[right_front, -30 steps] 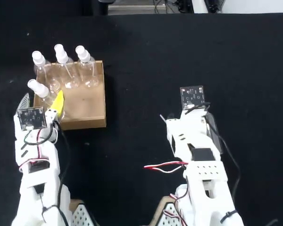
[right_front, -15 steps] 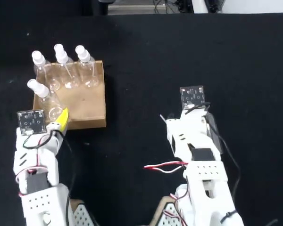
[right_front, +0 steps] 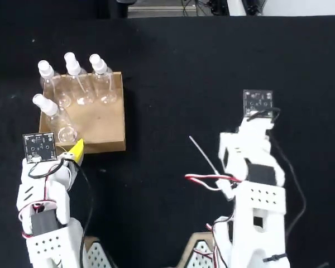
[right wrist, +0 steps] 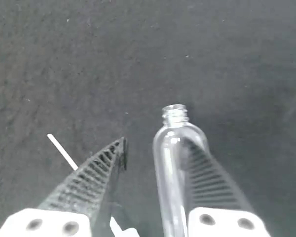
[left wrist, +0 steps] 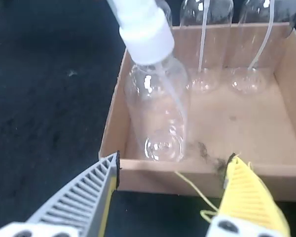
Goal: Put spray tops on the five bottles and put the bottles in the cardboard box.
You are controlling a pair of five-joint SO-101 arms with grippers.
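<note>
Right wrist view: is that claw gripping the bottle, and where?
Apparently not gripped: the bottle lies between the open fingers, with a gap beside its body.

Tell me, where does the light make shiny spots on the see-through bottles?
Left wrist view: the nearest spray-topped bottle in the cardboard box has white glints on its shoulder and a bright ring at its base. Right wrist view: the capless bottle shows pale streaks down its side. High view: the black table gives back almost no glare.
</note>
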